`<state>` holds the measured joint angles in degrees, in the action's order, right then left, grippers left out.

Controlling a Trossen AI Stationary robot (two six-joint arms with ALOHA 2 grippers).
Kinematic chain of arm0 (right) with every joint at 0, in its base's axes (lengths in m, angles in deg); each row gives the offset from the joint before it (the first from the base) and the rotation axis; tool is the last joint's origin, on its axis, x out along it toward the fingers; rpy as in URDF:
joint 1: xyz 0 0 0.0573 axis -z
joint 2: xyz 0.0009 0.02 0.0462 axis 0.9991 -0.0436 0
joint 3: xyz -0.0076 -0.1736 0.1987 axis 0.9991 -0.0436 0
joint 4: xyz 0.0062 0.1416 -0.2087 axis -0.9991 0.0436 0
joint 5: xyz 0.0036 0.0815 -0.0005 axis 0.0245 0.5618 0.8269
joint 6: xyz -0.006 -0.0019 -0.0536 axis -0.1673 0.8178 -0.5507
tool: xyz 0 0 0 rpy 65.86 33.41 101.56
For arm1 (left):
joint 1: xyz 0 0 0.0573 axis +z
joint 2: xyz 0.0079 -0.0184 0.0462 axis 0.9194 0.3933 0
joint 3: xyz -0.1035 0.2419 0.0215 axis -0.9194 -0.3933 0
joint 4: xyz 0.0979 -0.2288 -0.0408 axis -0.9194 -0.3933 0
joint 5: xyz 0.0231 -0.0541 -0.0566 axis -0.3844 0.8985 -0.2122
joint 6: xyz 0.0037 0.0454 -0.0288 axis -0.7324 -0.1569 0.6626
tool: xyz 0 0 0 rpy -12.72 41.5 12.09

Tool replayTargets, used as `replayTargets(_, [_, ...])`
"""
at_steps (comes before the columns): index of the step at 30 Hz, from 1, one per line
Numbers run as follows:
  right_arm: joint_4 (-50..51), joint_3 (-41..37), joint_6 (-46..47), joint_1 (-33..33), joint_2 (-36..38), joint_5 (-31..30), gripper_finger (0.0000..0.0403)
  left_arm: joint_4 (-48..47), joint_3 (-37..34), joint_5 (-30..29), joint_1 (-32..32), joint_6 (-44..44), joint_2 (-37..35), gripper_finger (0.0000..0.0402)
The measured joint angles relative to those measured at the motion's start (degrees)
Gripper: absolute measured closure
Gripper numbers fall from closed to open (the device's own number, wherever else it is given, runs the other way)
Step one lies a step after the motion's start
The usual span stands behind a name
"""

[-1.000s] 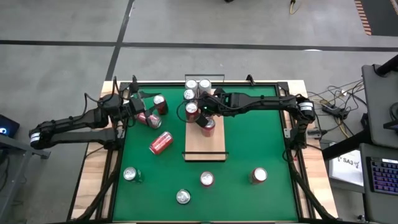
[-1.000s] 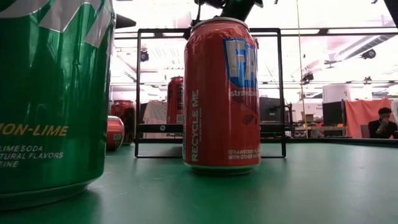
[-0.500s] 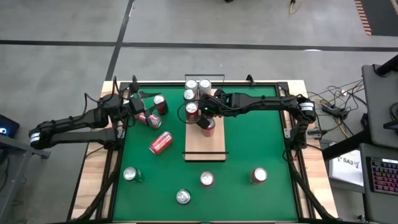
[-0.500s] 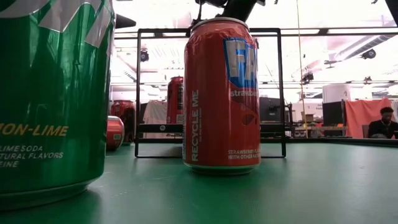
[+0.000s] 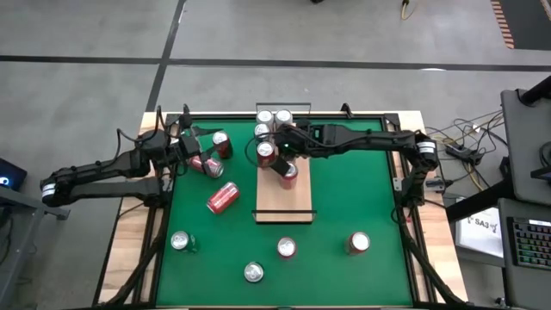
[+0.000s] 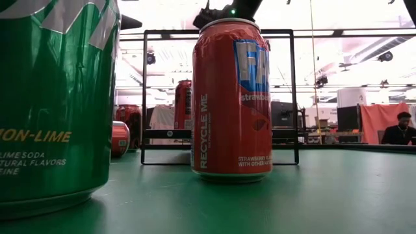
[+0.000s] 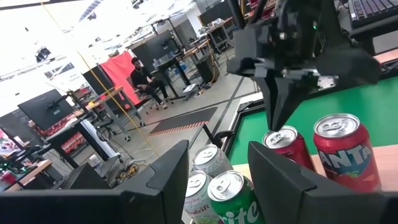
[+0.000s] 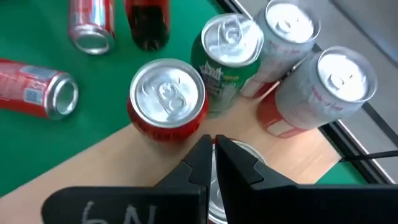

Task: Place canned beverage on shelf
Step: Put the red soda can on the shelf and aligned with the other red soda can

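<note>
Canned beverage: a red can point(image 5: 290, 175) stands upright on the shelf point(image 5: 284, 207), near the middle of the board, directly under the right end effector point(image 5: 282, 165).
Right end effector: fingers pressed together, holding nothing; in the right wrist view the tips hang just over the can's silver top.
Left end effector point(image 5: 191, 153): partly open and empty, waiting over the far-left part of the green mat point(image 5: 362, 189), beside two red cans point(image 5: 213, 155).
Shelf load: four more cans point(image 5: 269, 129) cluster upright at the board's far end, touching or nearly so; the near half is bare.
Handling: a thin-walled metal can, stiff enough for a firm pinch but smooth and rounded, so likely to slip or roll if taken off-centre; probably moderately heavy if full, which cannot be told here. The best hold looks to be across the body at mid-height, with the jaws spread wider than the can.
Edges: thin black rails point(image 5: 284, 222) close the board's short ends; the long sides are open, so a nudged can could slide off onto the mat.
Open room: a lying can point(image 5: 223, 198) rests left of the shelf; four upright cans point(image 5: 286, 248) dot the near side of the worktop point(image 5: 138, 232), well apart. The mat right of the shelf offers the freest approach.
</note>
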<state>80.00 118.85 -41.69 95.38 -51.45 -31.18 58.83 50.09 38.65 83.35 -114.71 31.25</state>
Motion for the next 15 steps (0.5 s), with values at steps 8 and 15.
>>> replayTargets(8, [-9.86, -0.01, -4.96, 0.0, -1.08, 2.57, 0.039, -0.07, 0.0, 0.0, 0.0, -0.02, -0.02, 0.0254])
replayTargets(15, [-13.87, -0.23, -7.24, 0.41, -4.79, 3.03, 0.039, -0.11, 0.0, 0.0, 0.0, -0.01, -0.02, 0.0254])
